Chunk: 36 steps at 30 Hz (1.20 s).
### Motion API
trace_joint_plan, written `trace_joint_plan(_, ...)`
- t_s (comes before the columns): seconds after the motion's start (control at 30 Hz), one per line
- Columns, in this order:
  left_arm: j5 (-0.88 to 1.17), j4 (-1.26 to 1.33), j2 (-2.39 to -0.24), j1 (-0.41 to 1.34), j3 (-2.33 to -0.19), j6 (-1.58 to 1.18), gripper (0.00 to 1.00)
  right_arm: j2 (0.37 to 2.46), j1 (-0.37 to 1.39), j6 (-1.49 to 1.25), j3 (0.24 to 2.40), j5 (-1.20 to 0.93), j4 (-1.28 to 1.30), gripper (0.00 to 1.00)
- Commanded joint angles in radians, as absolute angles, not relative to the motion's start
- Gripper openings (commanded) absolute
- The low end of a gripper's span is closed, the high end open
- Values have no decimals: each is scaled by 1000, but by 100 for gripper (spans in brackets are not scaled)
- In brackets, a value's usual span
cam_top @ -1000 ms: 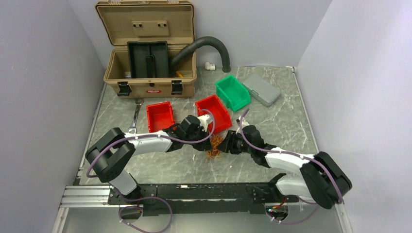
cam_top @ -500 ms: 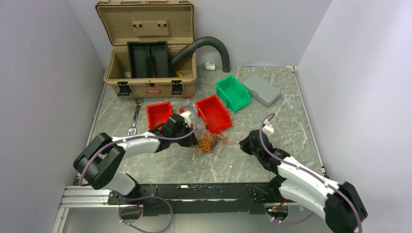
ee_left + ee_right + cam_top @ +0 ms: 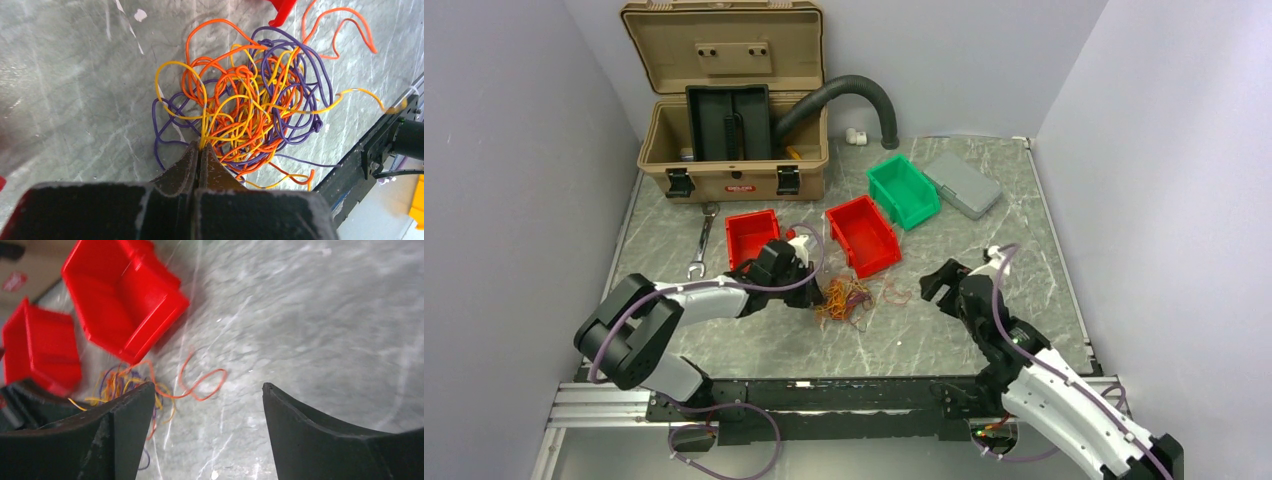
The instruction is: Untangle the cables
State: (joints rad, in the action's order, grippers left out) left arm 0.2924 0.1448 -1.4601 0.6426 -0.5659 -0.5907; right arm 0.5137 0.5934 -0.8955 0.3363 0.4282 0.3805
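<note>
The top view looks down from high above and behind the arm bases, facing the far wall. It takes in the whole counter (image 3: pixel 1024 200), from its near edge to the toolbox (image 3: pixel 724 110) at the far left corner.

The left wrist camera sits just behind the left fingers (image 3: pixel 182 167) and points steeply down, very close to the counter, so the cables (image 3: pixel 245 100) fill most of its frame.

The right wrist camera looks low across the counter between the right fingers (image 3: pixel 125 425), towards the left and far side, from further off.

All three views share the cables. The top and right wrist views also share the right red bin (image 3: pixel 125 300) and the left red bin (image 3: pixel 40 350).
</note>
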Motion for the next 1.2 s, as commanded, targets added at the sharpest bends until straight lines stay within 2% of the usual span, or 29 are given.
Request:
trace_joint_plan(0.0, 362, 190, -1486, 642, -575, -559, 0, 640, 596, -679, 338, 101, 135, 82)
trace_joint_plan(0.2, 341, 163, -1489, 657, -582, -558, 0, 933, 619, -660, 368, -128, -82, 76)
trace_joint_plan(0.6, 315, 138, -1533, 698, -613, -576, 0, 1404, 813, -776, 470, -77, -447, 72)
trace_joint_plan(0.63, 314, 138, -1532, 702, -615, -579, 0, 1434, 830, -779, 486, -71, -453, 68)
trace_joint_plan(0.67, 311, 136, -1531, 705, -616, -580, 0, 1457, 843, -777, 501, -70, -457, 59)
trace_joint_plan(0.73, 299, 122, -1526, 708, -623, -580, 0, 1490, 853, -782, 535, -48, -406, 31)
trace_joint_plan(0.77, 290, 113, -1521, 709, -625, -578, 0, 1491, 855, -786, 547, -22, -367, 12)
trace_joint_plan(0.8, 275, 98, -1511, 708, -628, -575, 0, 1480, 856, -796, 551, 24, -320, 0)
trace_joint_plan(0.93, 196, 21, -1451, 707, -630, -571, 0, 1319, 855, -860, 533, 268, -77, 0)
trace_joint_plan(1.17, 52, -49, -1294, 674, -549, -607, 0, 937, 836, -1105, 510, 734, 520, 0)
